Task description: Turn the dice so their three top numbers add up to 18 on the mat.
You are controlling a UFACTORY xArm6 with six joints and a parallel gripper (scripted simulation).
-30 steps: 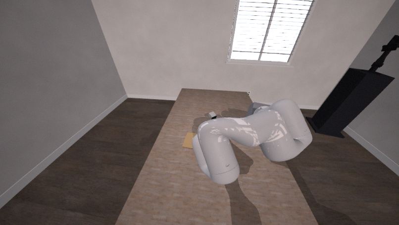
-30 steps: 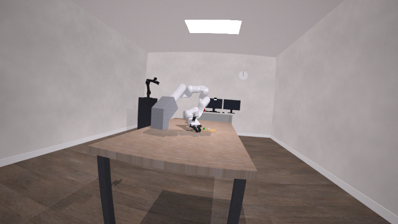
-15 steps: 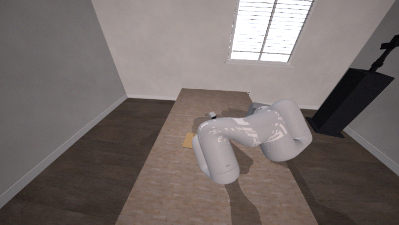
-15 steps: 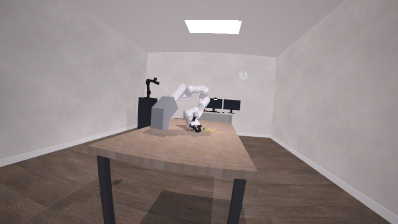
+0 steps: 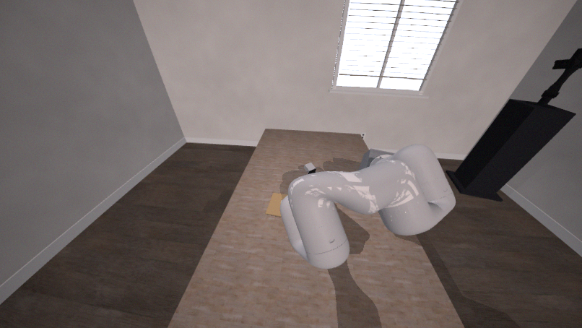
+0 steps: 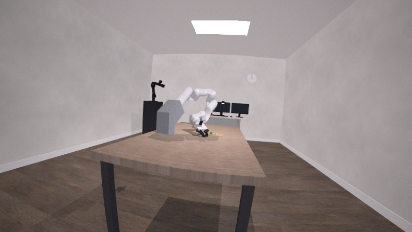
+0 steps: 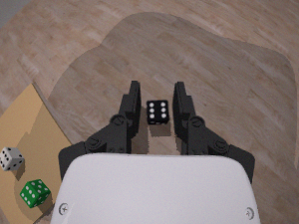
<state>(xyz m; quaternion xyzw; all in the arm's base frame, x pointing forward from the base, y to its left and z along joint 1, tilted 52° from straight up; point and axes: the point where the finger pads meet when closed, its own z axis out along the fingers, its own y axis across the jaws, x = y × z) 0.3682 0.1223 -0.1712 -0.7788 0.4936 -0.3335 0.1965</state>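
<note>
In the wrist view my gripper point(image 7: 156, 93) is open, one finger on each side of a black die point(image 7: 157, 112) with a small gap on both sides. The die lies on the bare wooden table, off the mat, and the face towards the camera shows six white pips. The tan mat point(image 7: 27, 154) lies at the left, with a white die point(image 7: 11, 158) and a green die point(image 7: 35, 192) on it. In the top view the arm hides the dice and only a corner of the mat point(image 5: 276, 204) shows. In the exterior view the gripper point(image 6: 205, 133) is low over the table beside the mat point(image 6: 220, 134).
A grey box point(image 6: 169, 117) stands on the table at the arm's base. The small white and black thing beyond the mat in the top view is part of my gripper. A black pedestal point(image 5: 509, 150) stands on the floor beside the table.
</note>
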